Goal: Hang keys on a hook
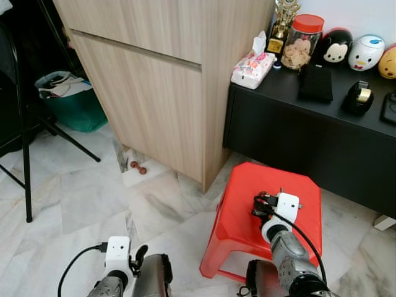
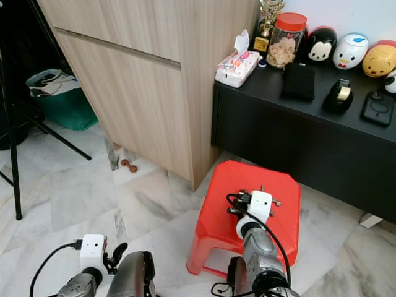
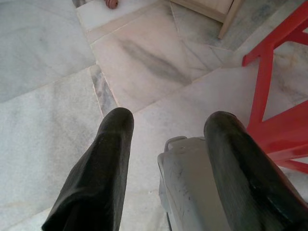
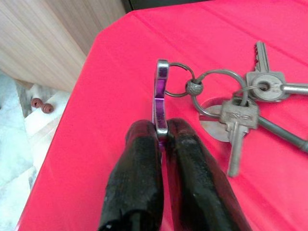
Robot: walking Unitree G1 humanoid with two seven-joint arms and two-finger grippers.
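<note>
A bunch of silver keys [image 4: 250, 108] lies on the red plastic stool [image 1: 244, 185], linked by rings to a purple carabiner [image 4: 161, 96]. My right gripper [image 4: 162, 132] is shut on the carabiner's lower end, low over the stool top; the right wrist [image 1: 279, 213] sits above the stool's middle, with the keys [image 2: 272, 201] just beyond it. My left gripper [image 3: 166, 127] hangs open and empty above the marble floor, left of the stool. No hook can be made out.
A wooden cabinet [image 1: 161, 80] stands behind the stool. To the right is a black sideboard [image 1: 322, 124] with a tissue pack, a cookie jar, figurines and a tape dispenser. A black folding chair and a green bin [image 1: 71, 102] stand at the left.
</note>
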